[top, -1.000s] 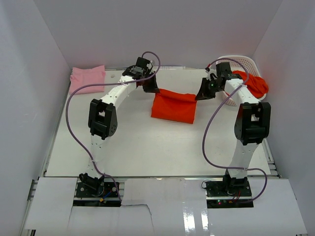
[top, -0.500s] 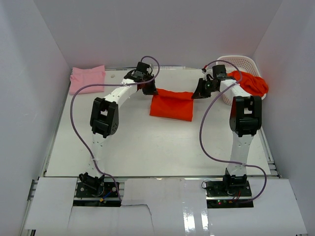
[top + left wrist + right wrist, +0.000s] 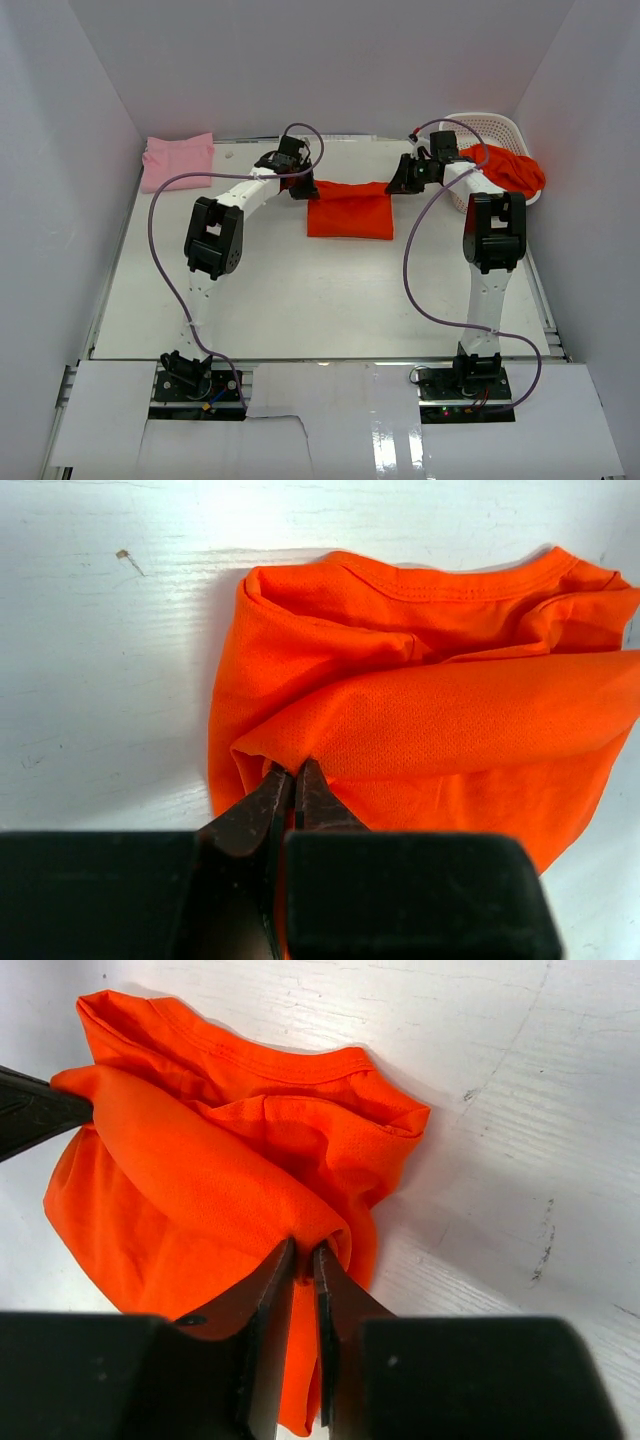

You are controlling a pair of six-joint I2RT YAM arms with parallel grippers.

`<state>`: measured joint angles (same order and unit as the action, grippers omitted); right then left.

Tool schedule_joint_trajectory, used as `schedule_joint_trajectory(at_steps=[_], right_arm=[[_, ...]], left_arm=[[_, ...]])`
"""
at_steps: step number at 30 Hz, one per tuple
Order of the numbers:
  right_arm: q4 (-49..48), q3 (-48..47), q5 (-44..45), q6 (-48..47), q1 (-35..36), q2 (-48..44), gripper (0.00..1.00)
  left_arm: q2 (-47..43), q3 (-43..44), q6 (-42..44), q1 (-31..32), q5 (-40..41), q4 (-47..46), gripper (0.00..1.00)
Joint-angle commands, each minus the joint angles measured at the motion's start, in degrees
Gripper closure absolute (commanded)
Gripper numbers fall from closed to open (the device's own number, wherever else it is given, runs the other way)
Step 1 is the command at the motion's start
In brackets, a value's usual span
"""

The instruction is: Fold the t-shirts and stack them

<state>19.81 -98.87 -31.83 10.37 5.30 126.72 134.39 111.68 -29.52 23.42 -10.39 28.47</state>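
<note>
left fingers [image 3: 258,815] were pressed together on a fold of the orange shirt [image 3: 430,710], at its left corner, with mesh cloth bunched just above the tips. right fingers [image 3: 268,1295] were pinched shut on the same shirt's opposite corner, a rolled fold caught between them. the collar hem showed along the far edge in both wrist views. the shirt lay as a rough folded rectangle on the white counter [image 3: 300,290], centre rear, stretched between the two arms. pink shirt [image 3: 177,160] sat folded at the far left corner of the counter, well apart from the orange one. more orange-red shirts [image 3: 510,170] lay heaped over the rim of the white lattice basket [image 3: 495,124] at far right, just beside the right arm.
</note>
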Motion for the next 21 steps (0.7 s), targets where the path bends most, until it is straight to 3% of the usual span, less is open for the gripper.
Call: schedule_joint_trajectory(at_steps=[1, 2, 5, 8, 15, 21], right_arm=[[-4.3, 0.3, -1.3, 0.8, -0.3, -0.6, 0.74], [-4.4, 0.3, -1.5, 0.9, -0.4, -0.7, 0.66], [-5.4, 0.8, -2.3, 0.9, -0.4, -1.9, 0.52], [-7.5, 2.5, -2.5, 1.0, -0.3, -3.7, 0.5], [-8.2, 3.2, -3.6, 1.1, 0.0, -6.1, 0.49], [-9.6, 7.5, -3.8, 1.0, 0.3, -10.7, 0.49]], left_arm=[[-2.5, -0.8, -0.4, -0.1, 2.3, -2.1, 0.87], [-3.2, -0.9, -0.4, -0.2, 2.7, -2.2, 0.74], [-5.3, -1.3, -0.4, -0.2, 3.5, -3.5, 0.67], [-8.6, -3.2, -0.2, -0.2, 4.2, -6.7, 0.62], [-12.6, -1.5, 0.2, -0.2, 5.5, -7.2, 0.6], [-18.6, -6.6, 0.3, -0.2, 3.2, -11.3, 0.57]])
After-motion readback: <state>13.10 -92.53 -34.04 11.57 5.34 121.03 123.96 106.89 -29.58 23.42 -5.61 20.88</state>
